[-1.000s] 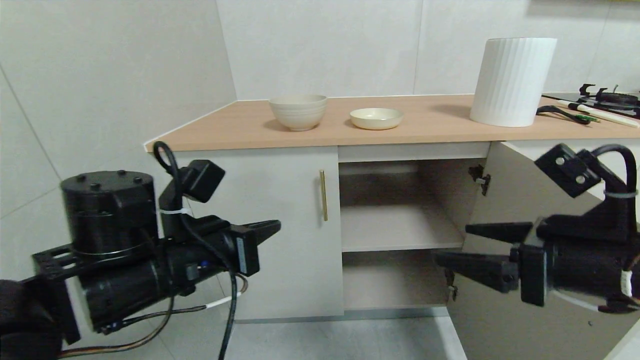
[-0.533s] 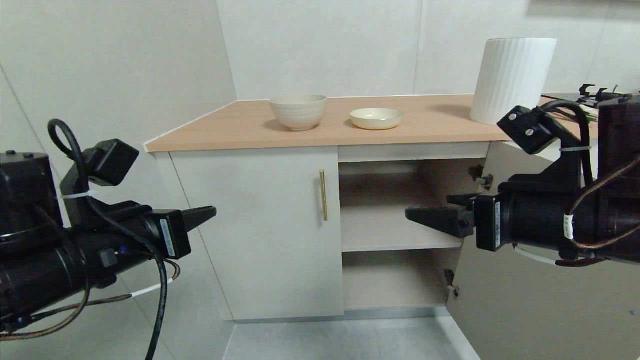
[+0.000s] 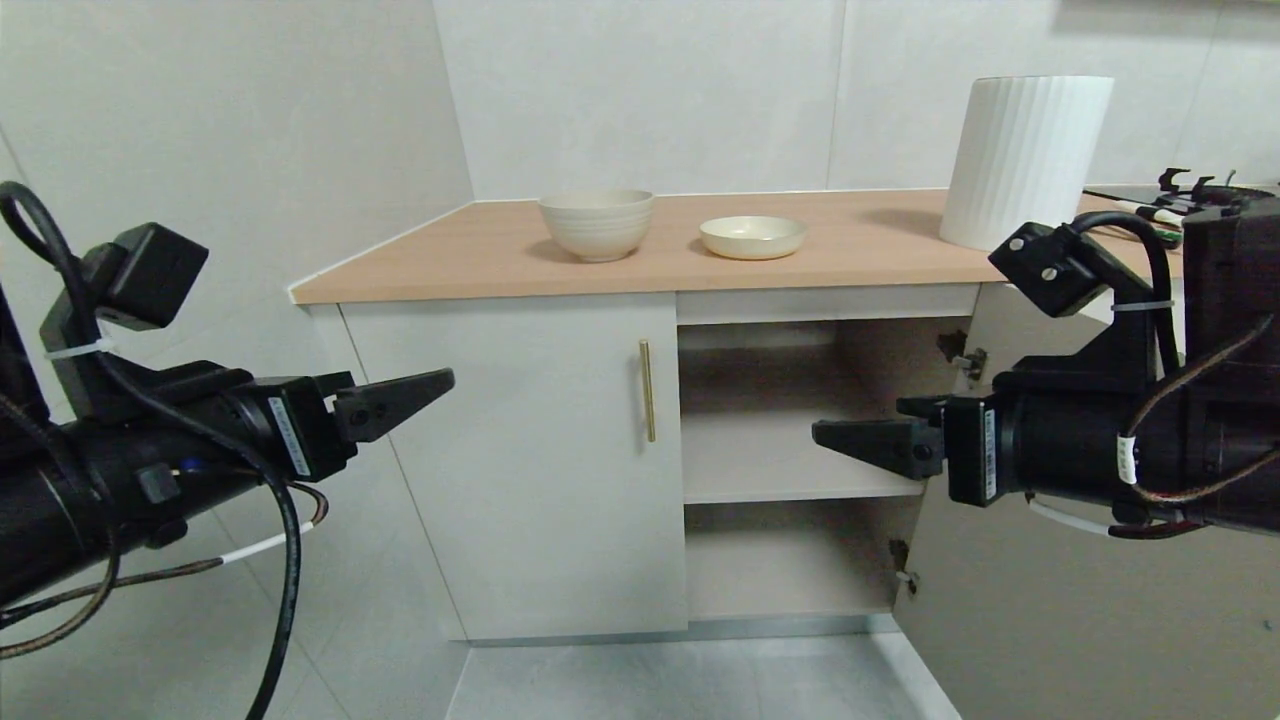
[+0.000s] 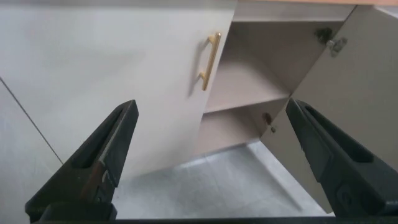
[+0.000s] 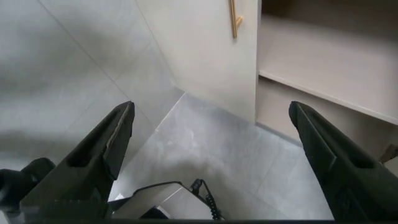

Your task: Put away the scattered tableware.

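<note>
The left gripper (image 4: pixel 211 109) is wide open. Mid-frame, between its black fingers (image 4: pixel 93 162), a gold handle (image 4: pixel 210 61) sits on a shut white door (image 4: pixel 112 74) beside an open cupboard (image 4: pixel 249 93)

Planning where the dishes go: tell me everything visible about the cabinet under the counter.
The cabinet is pale grey-white, apparently laminate, standing on the tiled floor beneath a wood-look countertop. Its left door is shut, with a slim upright brass handle. The right door is swung wide open on metal hinges, exposing one shelf and a lower compartment.
</note>
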